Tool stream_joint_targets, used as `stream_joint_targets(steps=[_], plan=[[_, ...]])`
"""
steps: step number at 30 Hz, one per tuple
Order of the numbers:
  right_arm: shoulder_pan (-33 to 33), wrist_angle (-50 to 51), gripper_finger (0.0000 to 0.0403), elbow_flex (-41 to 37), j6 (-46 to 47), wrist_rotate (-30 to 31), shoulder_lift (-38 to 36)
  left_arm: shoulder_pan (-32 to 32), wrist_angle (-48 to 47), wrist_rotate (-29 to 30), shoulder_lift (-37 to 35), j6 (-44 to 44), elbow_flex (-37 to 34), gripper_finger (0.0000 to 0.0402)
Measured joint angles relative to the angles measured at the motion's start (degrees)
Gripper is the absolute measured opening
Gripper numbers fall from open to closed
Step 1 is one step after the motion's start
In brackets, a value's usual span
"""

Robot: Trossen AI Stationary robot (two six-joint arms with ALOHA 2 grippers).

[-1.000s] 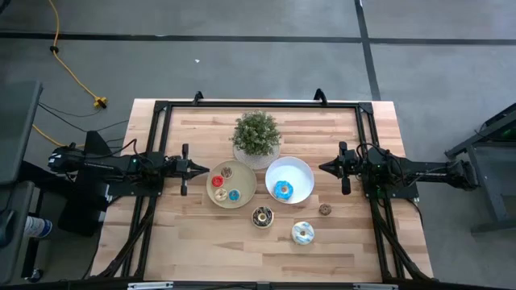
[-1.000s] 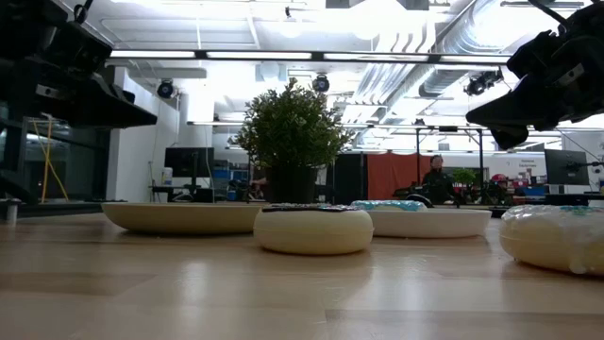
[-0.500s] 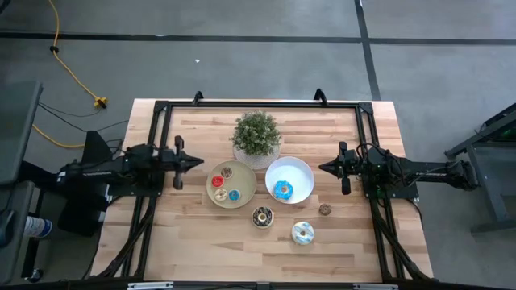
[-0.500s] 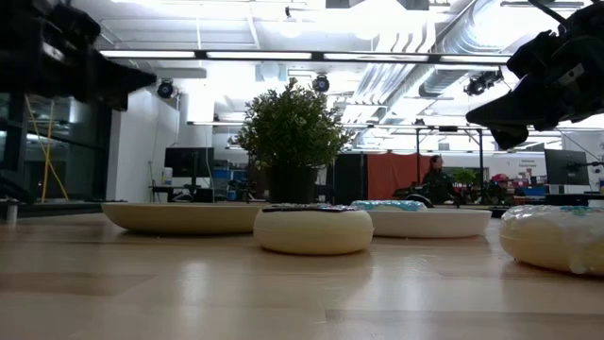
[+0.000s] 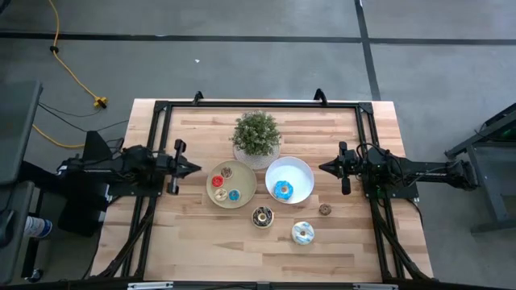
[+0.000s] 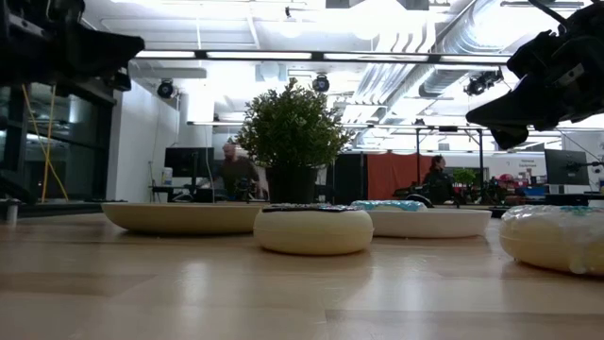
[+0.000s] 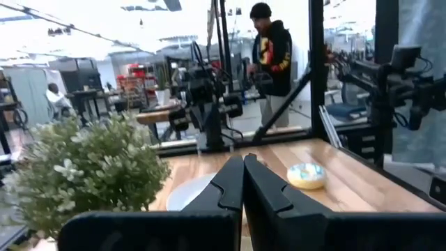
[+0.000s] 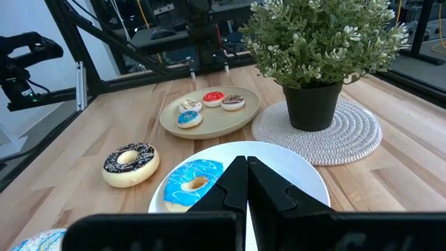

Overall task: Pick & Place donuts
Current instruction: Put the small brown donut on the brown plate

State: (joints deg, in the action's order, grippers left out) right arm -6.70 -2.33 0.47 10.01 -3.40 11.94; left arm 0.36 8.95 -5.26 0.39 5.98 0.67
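Wooden table [image 5: 201, 242] in a big workshop. From above, three loose donuts sit on the near half: chocolate donut [image 5: 262, 216], white donut [image 5: 303, 233], small brown donut [image 5: 325, 209]. My right gripper [image 5: 324, 168] is nearer them than my left gripper [image 5: 193, 167], which waits beside the tan plate [image 5: 244, 196].

At table level, the chocolate one lies flat, ahead of both plates.

Left wrist: fingers pressed together, nothing held.

Right wrist: closed and empty too, with the white plate [image 8: 306, 178] and its blue donut [image 8: 189, 180] just beyond the fingertips.
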Motion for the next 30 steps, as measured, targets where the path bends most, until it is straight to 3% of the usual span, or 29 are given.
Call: stream_joint_targets(steps=[30], plan=[[0.0, 0.0, 0.0, 0.0, 0.0, 0.0, 0.0, 0.0, -6.4, 0.3, 0.0, -0.2, 1.3, 0.0001]])
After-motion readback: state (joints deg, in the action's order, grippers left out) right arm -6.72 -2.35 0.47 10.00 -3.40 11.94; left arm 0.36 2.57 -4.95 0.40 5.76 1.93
